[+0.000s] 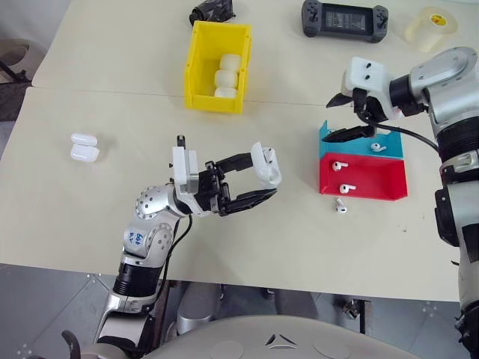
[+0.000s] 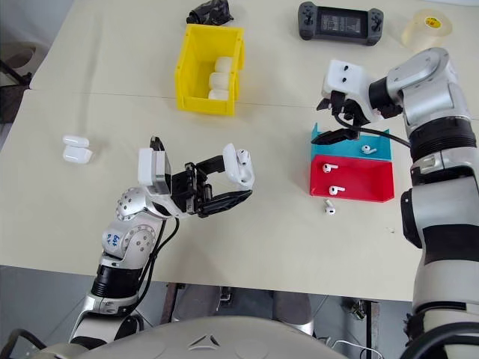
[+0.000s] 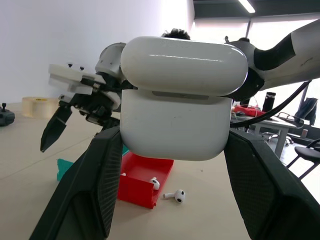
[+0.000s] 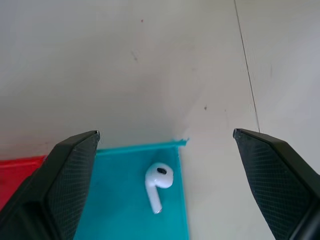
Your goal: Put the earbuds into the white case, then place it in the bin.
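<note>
A beige counter (image 1: pixel 112 224) seen from above. At centre frame the left claw (image 1: pixel 258 183) is clenched on a white case (image 1: pixel 267 164), held up off the counter with its lid open. In the left wrist view the case (image 3: pixel 177 100) sits squeezed between the two black fingers (image 3: pixel 92 190).

At the right of the frame the right claw (image 1: pixel 358 120) hangs released, fingers spread wide, above a teal tray (image 1: pixel 333 146). Two earbuds lie in that tray; in the right wrist view one (image 4: pixel 157 185) lies between the spread fingertips. Just below the teal tray, touching it, is a red tray (image 1: pixel 374 191) with two earbuds (image 1: pixel 340 164) inside. Another earbud (image 1: pixel 340 206) lies on the counter just below the red tray.

At upper centre stands the yellow bin (image 1: pixel 198 67), with three white cases (image 1: pixel 227 77) stacked inside. One more case lies open at the left of the frame. Along the top edge are a game controller (image 1: pixel 344 19), a tape roll (image 1: pixel 432 28) and a dark object (image 1: pixel 212 11).
</note>
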